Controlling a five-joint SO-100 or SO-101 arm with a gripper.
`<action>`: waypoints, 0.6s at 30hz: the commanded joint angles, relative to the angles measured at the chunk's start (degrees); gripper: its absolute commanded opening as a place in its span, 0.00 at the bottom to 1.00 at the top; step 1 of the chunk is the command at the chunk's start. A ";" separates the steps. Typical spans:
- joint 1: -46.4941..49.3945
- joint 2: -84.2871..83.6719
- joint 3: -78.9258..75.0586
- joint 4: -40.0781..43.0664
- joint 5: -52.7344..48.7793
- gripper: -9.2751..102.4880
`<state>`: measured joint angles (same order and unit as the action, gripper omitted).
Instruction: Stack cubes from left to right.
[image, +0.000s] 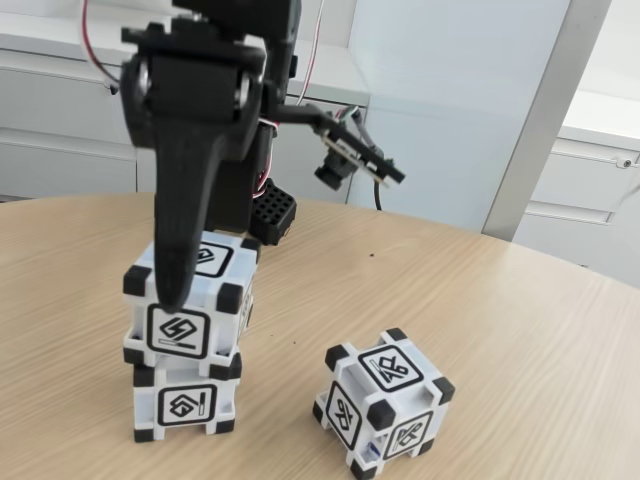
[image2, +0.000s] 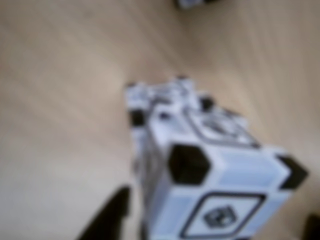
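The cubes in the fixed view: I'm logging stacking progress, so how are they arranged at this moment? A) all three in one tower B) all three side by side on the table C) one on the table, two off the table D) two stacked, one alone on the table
D: the upper cube sits on the lower cube at the left, while the third cube stands alone on the table to the right.

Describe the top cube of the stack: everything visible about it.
The top cube looks like white plastic with black corner blocks and black-framed line glyphs on its faces. It sits on the lower cube, turned slightly out of line with it. A black finger of the gripper runs down over its front face; the grip is open. The wrist view shows it blurred.
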<state>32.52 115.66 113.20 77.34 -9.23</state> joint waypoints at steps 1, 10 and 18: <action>-0.26 3.96 -0.26 0.26 -0.53 0.46; -0.70 12.04 -0.18 0.35 -3.16 0.51; -12.48 17.23 -0.18 0.35 -3.34 0.51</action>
<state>23.20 130.78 113.29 77.43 -12.66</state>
